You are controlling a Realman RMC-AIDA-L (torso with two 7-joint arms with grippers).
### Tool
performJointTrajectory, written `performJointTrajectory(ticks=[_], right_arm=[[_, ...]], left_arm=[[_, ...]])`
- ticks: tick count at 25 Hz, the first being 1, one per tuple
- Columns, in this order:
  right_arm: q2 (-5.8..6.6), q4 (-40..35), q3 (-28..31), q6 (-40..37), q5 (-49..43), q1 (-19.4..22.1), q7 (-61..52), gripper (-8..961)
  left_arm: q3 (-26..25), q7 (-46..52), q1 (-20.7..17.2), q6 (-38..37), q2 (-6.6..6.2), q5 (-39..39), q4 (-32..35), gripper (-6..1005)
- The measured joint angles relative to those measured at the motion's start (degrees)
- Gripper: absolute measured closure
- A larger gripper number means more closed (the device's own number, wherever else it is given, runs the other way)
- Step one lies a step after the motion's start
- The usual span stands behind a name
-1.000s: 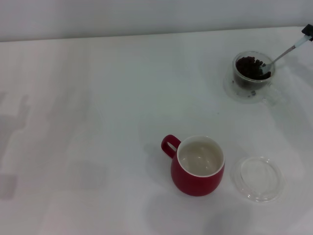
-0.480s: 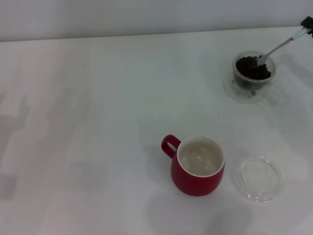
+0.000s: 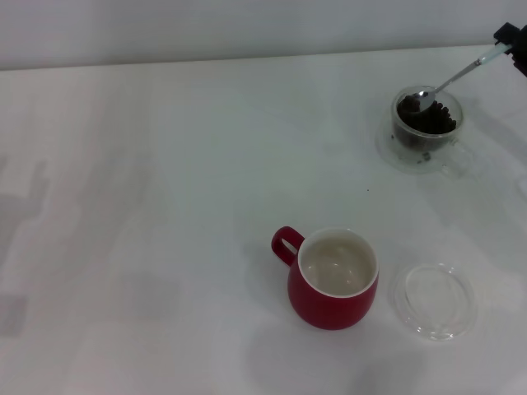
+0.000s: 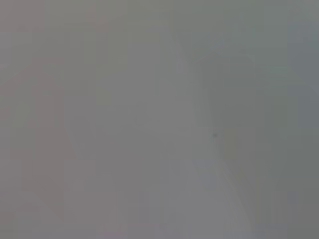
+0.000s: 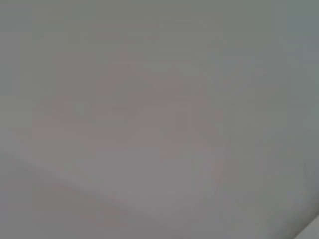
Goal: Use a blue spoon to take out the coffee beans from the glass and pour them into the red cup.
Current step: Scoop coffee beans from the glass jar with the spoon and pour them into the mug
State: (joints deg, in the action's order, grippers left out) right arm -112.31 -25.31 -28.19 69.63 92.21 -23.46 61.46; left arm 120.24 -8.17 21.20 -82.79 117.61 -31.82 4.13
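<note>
The glass (image 3: 412, 132) stands at the far right of the table, holding a heap of dark coffee beans (image 3: 435, 118). The blue spoon (image 3: 454, 79) slants down into it from the upper right, its shiny bowl sitting at the rim's far left over the beans. My right gripper (image 3: 512, 38) shows only as a black tip at the frame's top right corner, shut on the spoon's pale handle. The red cup (image 3: 333, 288) sits near the front centre with a bare cream inside and its handle pointing left. Neither wrist view shows anything but a blank grey surface. My left gripper is out of view.
A flat clear round dish (image 3: 434, 300) lies just right of the red cup. The white table (image 3: 165, 206) stretches wide to the left, with a pale wall behind its far edge.
The spoon's bowl has swept from the right side of the glass across the beans to the left rim and risen a little. The right gripper has shifted slightly up.
</note>
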Motion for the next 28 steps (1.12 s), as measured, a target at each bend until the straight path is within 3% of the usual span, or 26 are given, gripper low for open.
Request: performJointTrajectory(ticks=[14,28], right_arm=[[-2.18,0.0,-0.6,6.9,0.0,3.7,-0.4,773],[-2.36,3.6,-5.2,13.8,-0.5,4.2,0.4,770]], left_arm=[[0.1,-0.3,0.0,0.0,0.44,0.0,0.0,347],[0.2,-0.3,-0.2,0.0,0.61,0.1,0.0,347]])
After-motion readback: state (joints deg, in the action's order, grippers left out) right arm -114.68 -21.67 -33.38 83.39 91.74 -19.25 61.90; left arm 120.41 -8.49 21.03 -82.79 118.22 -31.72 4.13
